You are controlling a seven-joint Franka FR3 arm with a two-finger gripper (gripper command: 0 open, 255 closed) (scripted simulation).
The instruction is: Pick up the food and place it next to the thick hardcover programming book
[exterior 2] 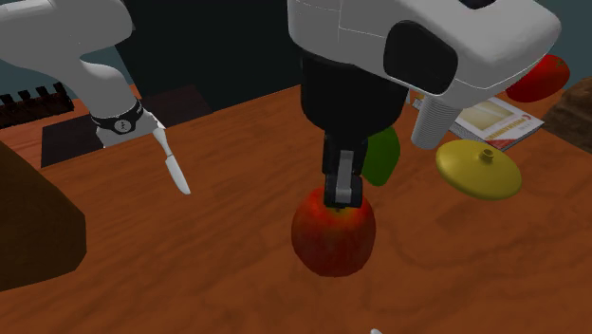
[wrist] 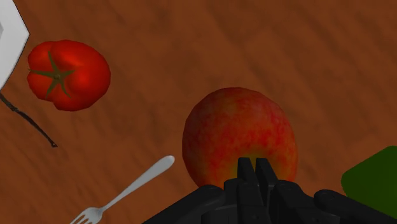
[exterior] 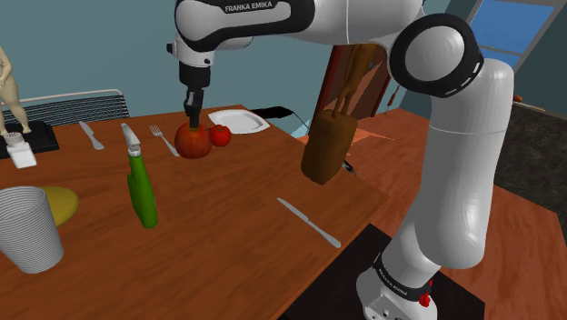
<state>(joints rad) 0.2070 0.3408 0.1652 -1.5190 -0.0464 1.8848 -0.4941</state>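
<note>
Apple (wrist: 238, 137), red, on counter (wrist: 254, 44). End effector (wrist: 252, 165) pinched narrow atop it (tomato (wrist: 69, 74) nearby); advise opening wide, lowering astride before clasping.

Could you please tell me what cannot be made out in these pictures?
Book: second exterior view, title too small, partly behind the arm.
Green bottle: wrist view, cut off by the edge.
Apple, near side: wrist view, hidden by the gripper.
</note>
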